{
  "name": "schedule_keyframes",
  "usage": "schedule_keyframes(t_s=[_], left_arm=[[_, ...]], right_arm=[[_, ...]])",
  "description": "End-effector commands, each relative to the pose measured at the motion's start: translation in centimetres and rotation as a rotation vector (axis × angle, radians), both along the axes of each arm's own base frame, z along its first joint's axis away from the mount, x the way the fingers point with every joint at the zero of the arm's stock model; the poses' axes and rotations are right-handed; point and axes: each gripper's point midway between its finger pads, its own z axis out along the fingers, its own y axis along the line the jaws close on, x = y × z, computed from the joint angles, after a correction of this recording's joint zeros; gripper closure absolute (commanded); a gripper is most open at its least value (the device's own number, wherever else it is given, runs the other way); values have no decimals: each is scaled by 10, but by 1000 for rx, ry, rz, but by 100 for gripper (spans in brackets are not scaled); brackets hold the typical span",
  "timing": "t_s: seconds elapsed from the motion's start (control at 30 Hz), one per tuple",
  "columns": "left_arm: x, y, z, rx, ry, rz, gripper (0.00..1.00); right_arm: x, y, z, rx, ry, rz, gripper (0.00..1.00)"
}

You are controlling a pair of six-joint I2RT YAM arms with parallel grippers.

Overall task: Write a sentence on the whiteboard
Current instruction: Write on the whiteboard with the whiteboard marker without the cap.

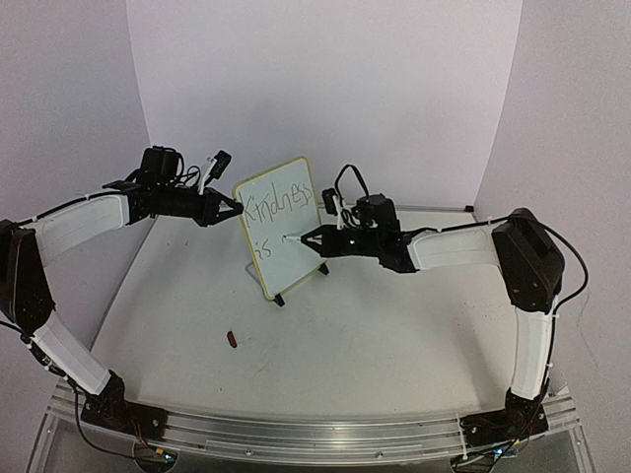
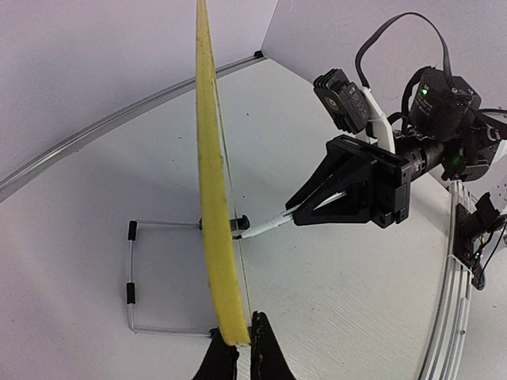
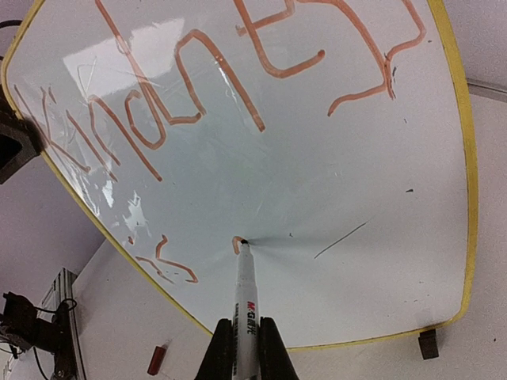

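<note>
The whiteboard (image 1: 286,232) stands tilted on the table, yellow-framed. My left gripper (image 1: 235,209) is shut on its left edge; in the left wrist view the fingers (image 2: 238,350) pinch the yellow rim (image 2: 210,174). My right gripper (image 3: 246,348) is shut on a white marker (image 3: 246,289), its tip touching the board face. The sentence (image 3: 238,71) reads "Kindness" on the top line, with "is" (image 3: 166,261) below it. A short curved stroke (image 3: 236,242) sits right at the marker tip.
A small red marker cap (image 1: 233,339) lies on the table in front of the board. The board's wire stand with black feet (image 2: 131,269) reaches out behind it. White walls close off the back and both sides.
</note>
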Motion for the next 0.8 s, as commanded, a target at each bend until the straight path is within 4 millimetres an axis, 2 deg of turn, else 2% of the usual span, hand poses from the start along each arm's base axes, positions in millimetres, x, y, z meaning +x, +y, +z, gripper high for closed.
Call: schedule_keyframes(t_s=[0.0, 0.13, 0.3, 0.77], left_arm=[[-4, 0, -8, 43, 16, -12, 100], [-5, 0, -8, 42, 15, -12, 100], [-5, 0, -7, 42, 15, -12, 100], [-5, 0, -6, 40, 12, -11, 100]], right_arm=[[8, -7, 5, 8, -24, -65, 100], [7, -7, -2, 3, -11, -63, 100], [9, -6, 2, 8, -15, -64, 100], [11, -6, 56, 76, -97, -72, 100]])
